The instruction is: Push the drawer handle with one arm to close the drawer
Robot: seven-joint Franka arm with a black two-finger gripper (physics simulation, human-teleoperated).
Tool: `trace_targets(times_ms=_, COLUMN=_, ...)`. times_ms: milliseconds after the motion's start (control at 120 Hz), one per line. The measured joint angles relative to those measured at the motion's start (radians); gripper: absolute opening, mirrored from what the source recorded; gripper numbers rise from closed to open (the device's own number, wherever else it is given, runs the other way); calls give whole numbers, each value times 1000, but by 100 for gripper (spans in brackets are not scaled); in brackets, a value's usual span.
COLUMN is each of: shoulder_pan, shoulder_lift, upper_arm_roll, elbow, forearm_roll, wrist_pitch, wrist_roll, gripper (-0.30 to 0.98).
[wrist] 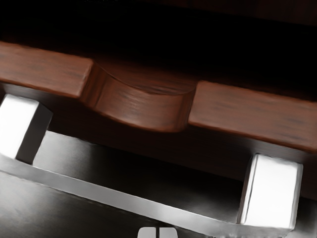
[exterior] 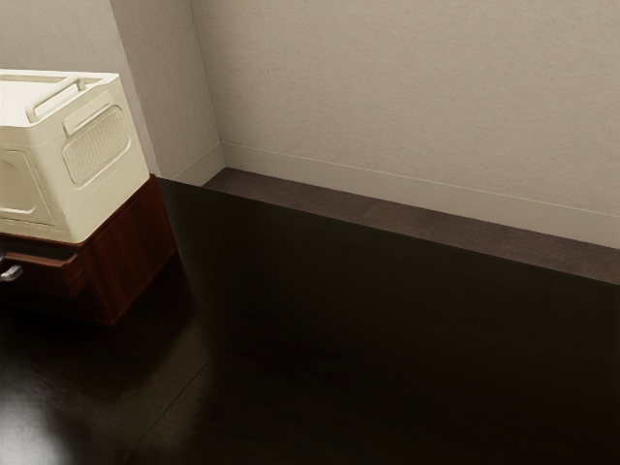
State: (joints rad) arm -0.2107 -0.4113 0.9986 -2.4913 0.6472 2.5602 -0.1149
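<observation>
One crate (exterior: 58,179), one cabinet (exterior: 128,254), one drawer (wrist: 257,110), one handle (wrist: 109,195), two fingers (wrist: 147,233)

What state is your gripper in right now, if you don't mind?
Gripper: closed, fingertips together with just a thin dark line between them, holding nothing, close by the drawer handle.

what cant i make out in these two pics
Inside of the drawer: wrist view, lost in dark shadow.
Claw beyond its fingertips: wrist view, cut off by the lower edge.
Rest of the handle and cream box: exterior view, cut off by its left edge.
</observation>
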Motion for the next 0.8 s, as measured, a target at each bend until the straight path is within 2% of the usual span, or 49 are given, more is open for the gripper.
trace_targets(times_ms=600, shoulder_pan=-48, shoulder_lift=110, upper_arm_roll=8, elbow=12, forearm_roll=-10, wrist_pitch=186, wrist_roll=-81, gripper=-10)
trace_targets(times_ms=700, shoulder_pan=-37, shoulder_lift=98, upper_arm_roll=12, elbow=3, forearm_roll=-8, wrist_pitch=159, wrist_roll=-88, gripper=-10)
trace_targets(times_ms=800, shoulder_pan=-15, shoulder_lift=26, upper_arm_roll=-13, elbow=4, forearm_roll=-7, wrist_pitch=79, wrist_roll=-90, gripper=-10)
